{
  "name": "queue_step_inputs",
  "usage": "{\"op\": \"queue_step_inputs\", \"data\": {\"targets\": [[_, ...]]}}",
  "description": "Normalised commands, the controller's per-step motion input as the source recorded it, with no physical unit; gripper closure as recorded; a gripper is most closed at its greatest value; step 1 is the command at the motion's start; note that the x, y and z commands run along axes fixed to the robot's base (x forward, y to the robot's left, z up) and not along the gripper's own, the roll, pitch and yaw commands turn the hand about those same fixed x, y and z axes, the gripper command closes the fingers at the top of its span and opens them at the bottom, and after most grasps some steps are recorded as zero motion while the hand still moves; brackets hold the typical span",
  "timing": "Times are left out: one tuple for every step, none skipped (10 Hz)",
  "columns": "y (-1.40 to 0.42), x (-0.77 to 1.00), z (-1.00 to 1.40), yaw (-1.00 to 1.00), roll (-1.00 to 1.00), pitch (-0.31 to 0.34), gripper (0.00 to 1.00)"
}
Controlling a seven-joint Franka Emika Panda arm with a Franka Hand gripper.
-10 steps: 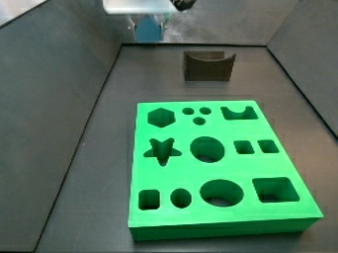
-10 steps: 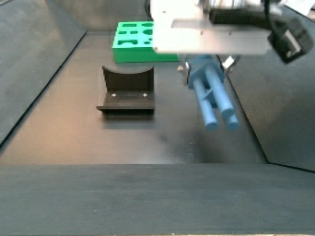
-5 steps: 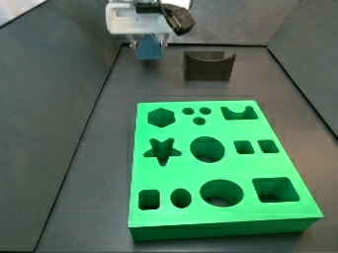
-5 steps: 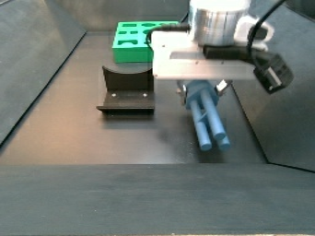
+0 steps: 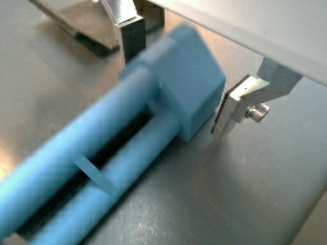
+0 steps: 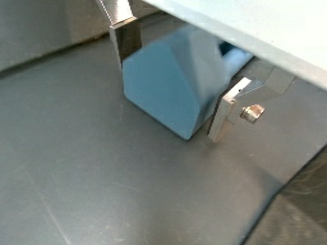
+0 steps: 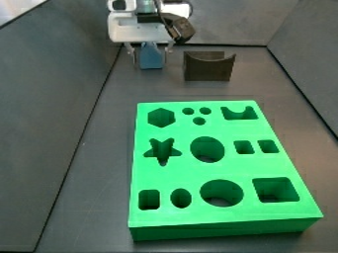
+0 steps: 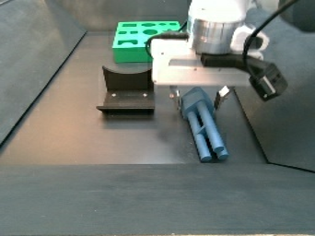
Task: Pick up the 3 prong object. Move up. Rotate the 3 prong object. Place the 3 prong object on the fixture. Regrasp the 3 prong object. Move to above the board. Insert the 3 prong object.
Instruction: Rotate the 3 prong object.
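Your gripper [image 8: 201, 92] sat low over the dark floor, to one side of the fixture [image 8: 125, 90], with its silver fingers [image 5: 129, 38] set on either side of the 3 prong object [image 8: 205, 129]. You could see in a wrist view that the finger plates stood at the flanks of the piece's solid blue block end [image 5: 192, 77], close to it, but the gripper was open and the pads were not pressing it. The 3 prong object lay along the floor, its block end between the fingers and its long smooth prongs [image 5: 90, 172] running out away from the gripper. In a side view the prongs reached toward the camera, their tips well clear of the gripper body. Another wrist view showed only the block end [image 6: 173, 81] between the plates, close to the floor.

Beside the piece, the fixture stood apart from it, untouched. Farther off, you had the green board [image 7: 218, 168] lying flat with its star, hexagon, round and square cut-outs, well apart from the gripper [image 7: 149, 49].
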Motion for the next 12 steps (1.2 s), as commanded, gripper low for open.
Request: {"op": "queue_step_inputs", "data": {"targets": [[0.00, -0.01, 1.00, 0.00, 0.00, 0.032, 0.00], [0.01, -0.01, 1.00, -0.01, 0.01, 0.058, 0.00], [0.01, -0.01, 1.00, -0.01, 0.01, 0.070, 0.00], [0.01, -0.02, 1.00, -0.02, 0.02, 0.076, 0.00], [0.01, -0.02, 1.00, -0.02, 0.03, 0.075, 0.00], [0.01, -0.03, 0.97, -0.02, 0.04, 0.073, 0.00], [0.01, -0.03, 0.82, -0.02, 0.05, 0.075, 0.00], [0.01, -0.02, 0.62, -0.01, 0.06, 0.079, 0.00], [0.00, 0.00, 0.00, 1.00, 0.00, 0.000, 0.00], [-0.01, 0.00, -0.21, 1.00, 0.00, 0.001, 0.00], [0.00, 0.03, -0.27, 1.00, 0.00, 0.000, 0.00], [0.00, 0.05, -0.22, 1.00, 0.00, -0.001, 0.00]]}}
